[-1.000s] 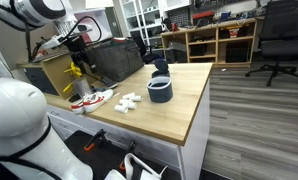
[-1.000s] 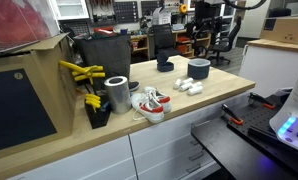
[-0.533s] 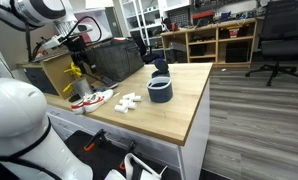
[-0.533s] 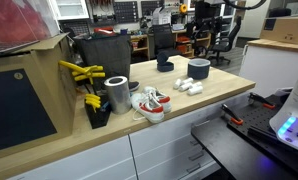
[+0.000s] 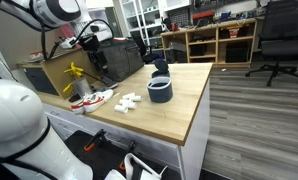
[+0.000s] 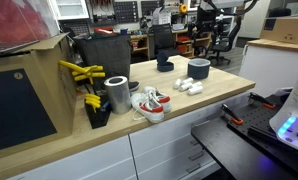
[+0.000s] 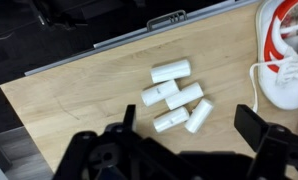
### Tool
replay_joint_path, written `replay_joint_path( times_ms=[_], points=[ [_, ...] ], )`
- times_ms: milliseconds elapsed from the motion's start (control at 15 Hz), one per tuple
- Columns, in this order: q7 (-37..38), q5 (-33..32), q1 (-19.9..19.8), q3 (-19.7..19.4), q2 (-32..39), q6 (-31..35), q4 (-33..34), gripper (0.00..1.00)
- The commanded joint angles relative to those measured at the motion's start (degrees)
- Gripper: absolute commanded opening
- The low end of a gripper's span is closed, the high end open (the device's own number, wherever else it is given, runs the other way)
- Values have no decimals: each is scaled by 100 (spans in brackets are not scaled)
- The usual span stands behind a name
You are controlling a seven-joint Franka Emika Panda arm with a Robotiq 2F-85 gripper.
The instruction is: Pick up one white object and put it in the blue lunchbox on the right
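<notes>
Points straight down in the wrist view, gripper (image 7: 187, 114) hung well above the table (image 7: 79, 90), black jaws spread wide with nothing between them and nothing touched. Shows one fingertip (image 7: 126, 118) at lower left and its partner at lower right, both dark and slightly blurred, with the shadowed gripper body filling the bottom edge. Comes in along the top of an exterior view as a white arm (image 5: 51, 10) of rounded links, bent over and downward to a dark wrist held high. Appears in an exterior view only as a small arm (image 6: 217, 8) at the top edge, too small for detail.
</notes>
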Motion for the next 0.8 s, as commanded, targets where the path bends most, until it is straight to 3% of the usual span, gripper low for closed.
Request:
replay_joint_path(
  times_ms=[0,467,600,733],
  points=[
    [622,-139,-329,-72,640,612,244,100],
    [1708,-477,-544,-244,1738,1655,592,100],
    [1552,-289,-371,-415,1930,1418,812,100],
    [1523,-429,-319,-491,1777,1573,558,100]
  ],
)
